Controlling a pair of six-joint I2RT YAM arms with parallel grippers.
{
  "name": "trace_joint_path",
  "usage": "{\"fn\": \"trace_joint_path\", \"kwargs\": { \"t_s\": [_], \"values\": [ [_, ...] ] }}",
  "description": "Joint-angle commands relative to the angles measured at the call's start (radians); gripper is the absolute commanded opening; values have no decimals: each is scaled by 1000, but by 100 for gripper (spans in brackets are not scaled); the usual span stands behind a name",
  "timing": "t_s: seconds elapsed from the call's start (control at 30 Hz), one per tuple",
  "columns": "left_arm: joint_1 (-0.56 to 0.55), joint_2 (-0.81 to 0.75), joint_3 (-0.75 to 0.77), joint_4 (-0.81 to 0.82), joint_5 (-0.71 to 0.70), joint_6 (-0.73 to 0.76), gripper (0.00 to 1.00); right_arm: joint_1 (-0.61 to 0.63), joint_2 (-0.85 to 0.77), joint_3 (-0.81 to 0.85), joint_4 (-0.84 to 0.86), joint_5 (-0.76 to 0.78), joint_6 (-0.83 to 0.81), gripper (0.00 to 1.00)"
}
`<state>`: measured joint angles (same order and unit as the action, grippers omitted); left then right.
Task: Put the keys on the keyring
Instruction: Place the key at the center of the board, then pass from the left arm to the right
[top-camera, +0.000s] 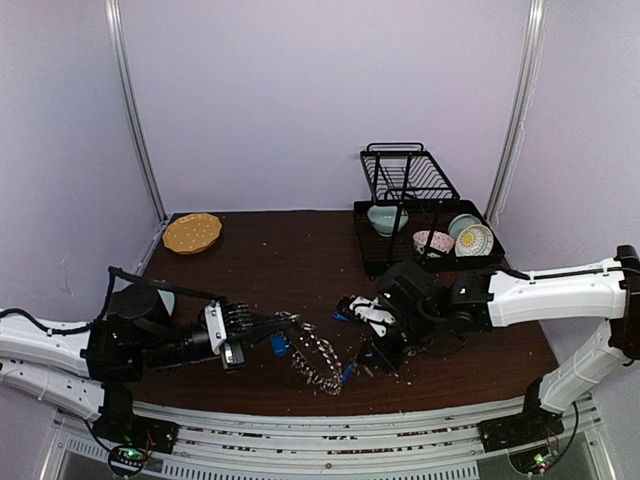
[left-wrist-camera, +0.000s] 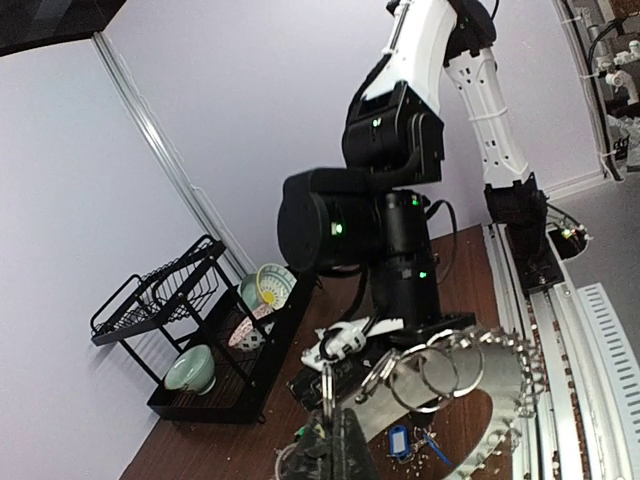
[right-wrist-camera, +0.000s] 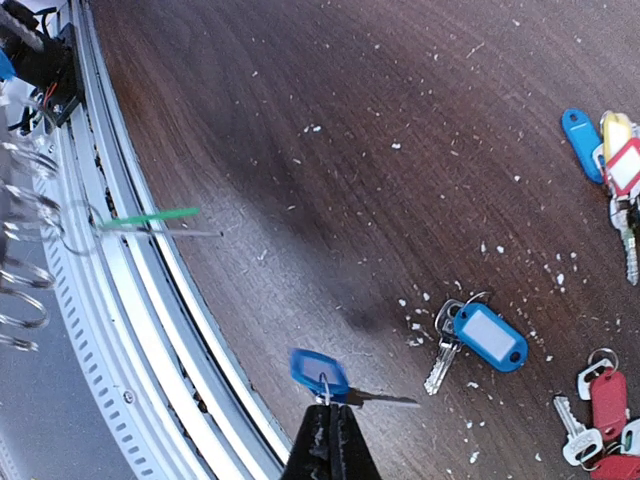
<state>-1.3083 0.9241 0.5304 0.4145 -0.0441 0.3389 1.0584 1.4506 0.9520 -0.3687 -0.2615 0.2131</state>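
Keyring (top-camera: 318, 358): silver chain of linked split rings, one end raised, rest trailing down to surface (right-wrist-camera: 330, 150). Blue-tagged key (right-wrist-camera: 320, 372) hangs clear; second blue-tagged key (right-wrist-camera: 488, 337) lies flat; red-tagged keys (right-wrist-camera: 608, 400) nearby.

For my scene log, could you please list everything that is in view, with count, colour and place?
keyring: one, silver chain of rings, front centre of the table, one end in the left tool
blue-tagged key: one, blue tag, held by its small ring in the right tool
loose keys: at least five, with blue, red and yellow tags, on the table near the right tool
plate: one, orange-yellow, back left
dish rack: one, black wire, back right
bowls: four, pale green, pink-patterned, pale blue, yellow-patterned, in the rack
table: one, dark brown, flecked with crumbs
left tool: one, black, shut on the keyring
right tool: one, black, shut on the blue-tagged key
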Motion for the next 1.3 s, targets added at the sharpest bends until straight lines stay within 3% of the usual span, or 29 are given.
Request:
{"fn": "trace_joint_path", "kwargs": {
  "t_s": [0.0,0.1,0.13,0.3,0.43,0.5,0.6,0.73,0.87,1.0,1.13,1.27],
  "values": [
    [7,-22,7,120,84,-74,0,-13,16,-35,84,-30,41,5],
    [10,-12,11,117,85,-106,0,-14,-5,-12,51,39,-4,38],
    [16,-9,11,115,76,-118,0,-15,-21,4,38,61,-36,43],
    [84,-17,24,97,81,-222,0,-17,-166,97,57,3,-332,51],
    [180,-16,26,115,286,-344,0,-17,-249,178,66,-161,-707,53],
    [185,-9,31,99,301,-366,0,-16,-272,205,125,-162,-857,57],
    [185,-20,26,105,283,-382,0,-45,-209,333,212,-130,-785,58],
    [185,-51,26,105,276,-364,0,-50,-67,589,-36,-284,-857,57],
    [184,-68,-9,160,255,-338,0,-49,8,658,25,-377,-597,49],
    [184,-80,-49,247,242,-300,0,-22,-44,451,290,-396,-368,41],
    [184,-73,-61,298,257,-258,0,51,-128,248,483,-390,-378,42],
    [180,-55,-44,276,285,-202,0,93,-126,200,560,-269,-376,39]
  ]
}}
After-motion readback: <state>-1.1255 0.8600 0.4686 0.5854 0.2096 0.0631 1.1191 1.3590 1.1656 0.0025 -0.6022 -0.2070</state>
